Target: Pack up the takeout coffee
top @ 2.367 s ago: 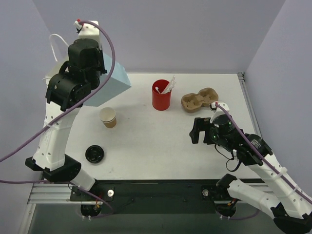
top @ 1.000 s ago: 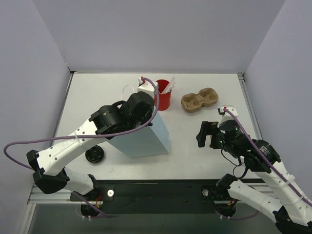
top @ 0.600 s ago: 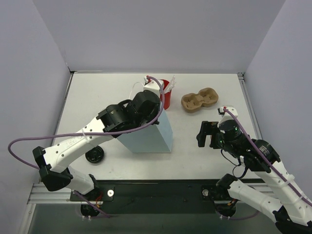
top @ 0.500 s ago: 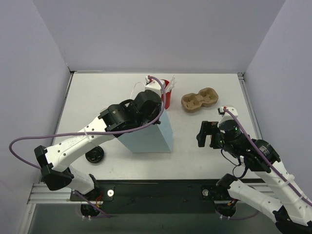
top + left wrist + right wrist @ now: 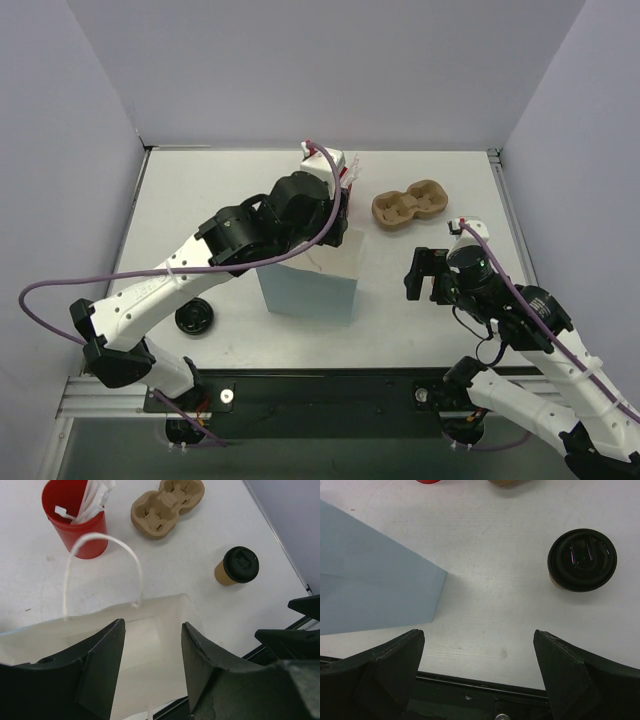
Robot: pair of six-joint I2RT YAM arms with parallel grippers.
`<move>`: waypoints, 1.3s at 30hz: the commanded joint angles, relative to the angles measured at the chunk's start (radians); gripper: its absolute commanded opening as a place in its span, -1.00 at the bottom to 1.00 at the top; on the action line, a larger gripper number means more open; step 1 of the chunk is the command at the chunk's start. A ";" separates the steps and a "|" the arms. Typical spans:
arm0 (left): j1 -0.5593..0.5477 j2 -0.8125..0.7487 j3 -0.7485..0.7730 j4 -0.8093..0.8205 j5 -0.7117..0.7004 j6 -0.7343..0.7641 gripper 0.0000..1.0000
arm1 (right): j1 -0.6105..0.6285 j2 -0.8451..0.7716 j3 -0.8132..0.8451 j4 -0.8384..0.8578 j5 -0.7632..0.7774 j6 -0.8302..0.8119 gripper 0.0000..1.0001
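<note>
Takeout coffee [image 5: 236, 566] upright, long axis vertical, black lid facing up, left gripper [image 5: 151, 630] parted and empty, right gripper [image 5: 478, 637] spread wide, empty

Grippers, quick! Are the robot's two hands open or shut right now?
Left gripper: open, empty, over the paper bag.
Right gripper: open, empty, near the takeout coffee.

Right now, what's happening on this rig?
The left fingers are parted over the open mouth of a light blue paper bag standing mid-table, gripping nothing. The right fingers hover wide open near the takeout coffee, which stands lidded on the table to the bag's right, not yet packed. The red cup of stirrers and the cardboard carrier sit untouched at the back.
</note>
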 commanded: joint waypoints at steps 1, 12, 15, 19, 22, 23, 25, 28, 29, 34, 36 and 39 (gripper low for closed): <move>0.021 -0.040 0.102 -0.054 -0.036 0.065 0.19 | 0.007 0.001 -0.018 -0.024 0.085 0.048 0.94; 0.255 -0.264 -0.089 -0.199 -0.054 0.139 0.21 | -0.048 0.145 0.182 0.018 0.135 -0.138 1.00; 0.332 -0.348 -0.169 -0.177 0.004 0.168 0.21 | -0.163 0.223 0.230 0.089 -0.002 -0.231 1.00; 0.374 -0.451 -0.376 -0.108 0.032 0.240 0.22 | -0.321 0.361 0.288 0.135 -0.153 -0.297 0.94; 0.378 -0.545 -0.543 -0.010 0.044 0.288 0.22 | -0.403 0.490 0.336 0.157 -0.230 -0.354 0.87; 0.378 -0.566 -0.580 0.036 0.054 0.299 0.24 | -0.423 0.522 0.347 0.161 -0.234 -0.366 0.85; 0.380 -0.621 -0.659 0.074 0.048 0.323 0.24 | -0.473 0.622 0.376 0.173 -0.303 -0.402 0.77; 0.369 -0.683 -0.771 0.136 0.026 0.354 0.27 | -0.510 0.777 0.454 0.180 -0.362 -0.438 0.74; 0.367 -0.716 -0.818 0.169 0.028 0.351 0.28 | -0.527 0.849 0.478 0.174 -0.363 -0.442 0.73; 0.374 -0.804 -0.946 0.285 0.094 0.348 0.36 | -0.573 1.050 0.627 0.152 -0.403 -0.428 0.68; 0.375 -0.816 -0.934 0.282 0.088 0.343 0.38 | -0.576 1.144 0.676 0.146 -0.408 -0.432 0.67; 0.386 -0.833 -0.949 0.303 0.101 0.342 0.39 | -0.578 1.259 0.784 0.115 -0.386 -0.437 0.65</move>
